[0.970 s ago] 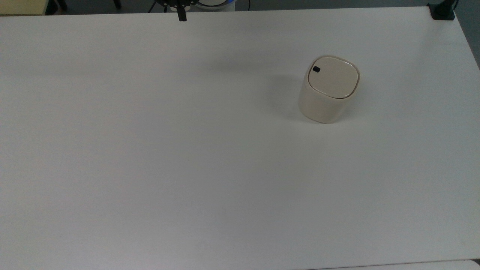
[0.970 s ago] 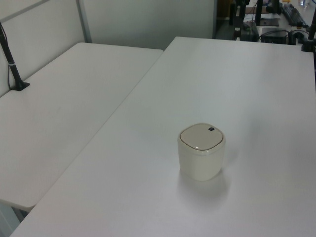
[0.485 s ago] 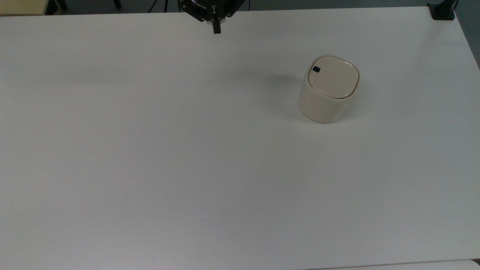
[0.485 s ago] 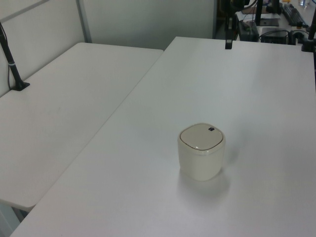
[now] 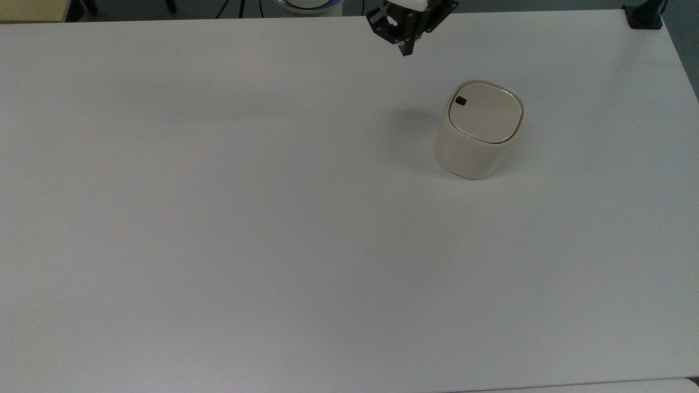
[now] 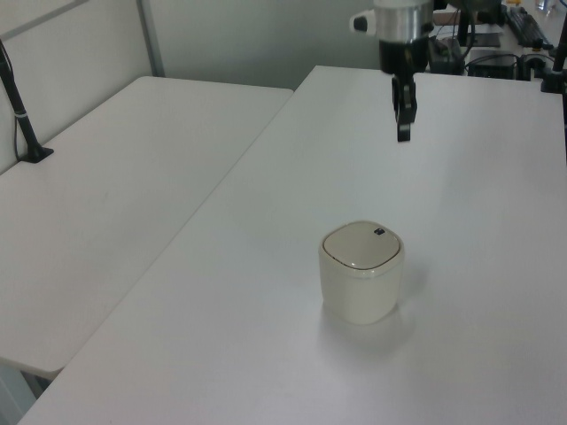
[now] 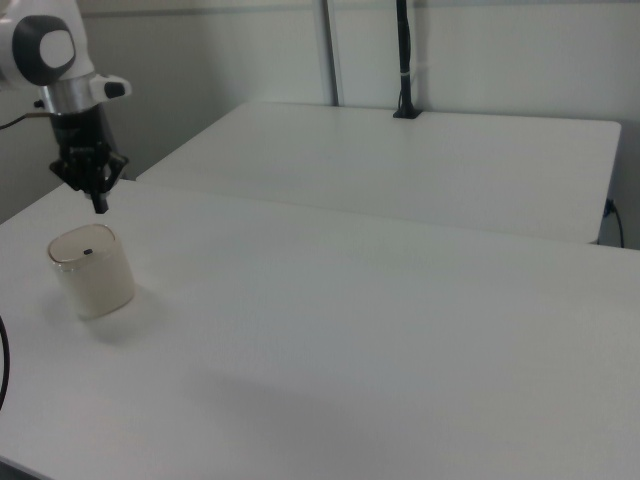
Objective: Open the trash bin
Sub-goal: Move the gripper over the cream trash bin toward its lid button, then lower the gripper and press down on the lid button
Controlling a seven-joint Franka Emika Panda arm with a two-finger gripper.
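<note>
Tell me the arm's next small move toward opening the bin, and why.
Probably carry the gripper over the black button and lower onto it. The bin has its lid flat and shut, and the gripper hangs apart from it, above the table.

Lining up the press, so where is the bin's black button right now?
The black button sits at the lid's upper-left corner in the top view, on the side of the trash bin nearest the gripper, which hangs apart from it.

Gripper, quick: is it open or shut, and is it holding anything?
Gripper: shut, holding nothing, up in the air and apart from the bin, whose lid is closed.
</note>
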